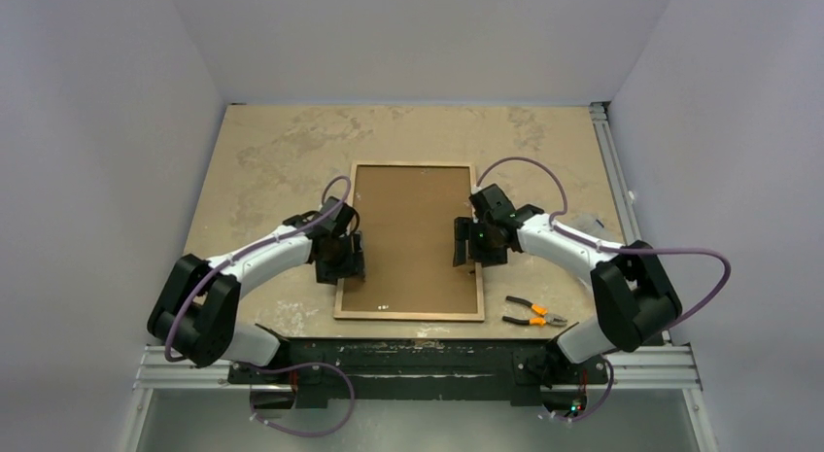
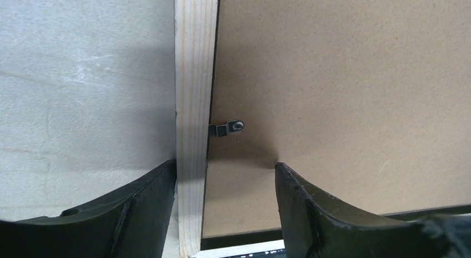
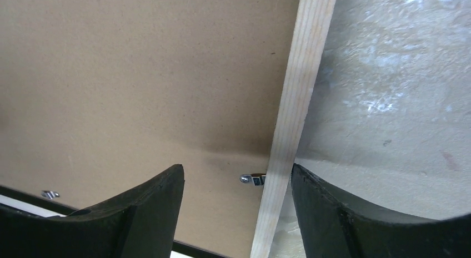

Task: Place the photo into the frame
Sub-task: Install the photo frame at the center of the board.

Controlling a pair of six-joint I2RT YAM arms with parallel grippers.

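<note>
- Back up on the table (image 1: 272, 151), the frame (image 1: 412, 164) lies flat between the arms, with a brown backing board (image 1: 413, 238) seated inside it. The photo is out of sight, and we cannot tell whether it lies beneath.
- The left gripper (image 1: 340, 262) and right gripper (image 1: 471, 246) both stand open, each astride a side rail beside a metal clip (image 2: 229, 127).
- We judge the clips to be the job. Nudge each tab with one fingertip, low and slow, without dragging the frame.
- The frame's long axis runs from the arms' bases towards the far wall.

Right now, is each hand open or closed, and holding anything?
Left hand: open, straddling the frame's rail, holding nothing.
Right hand: open, straddling the opposite rail, holding nothing.
</note>
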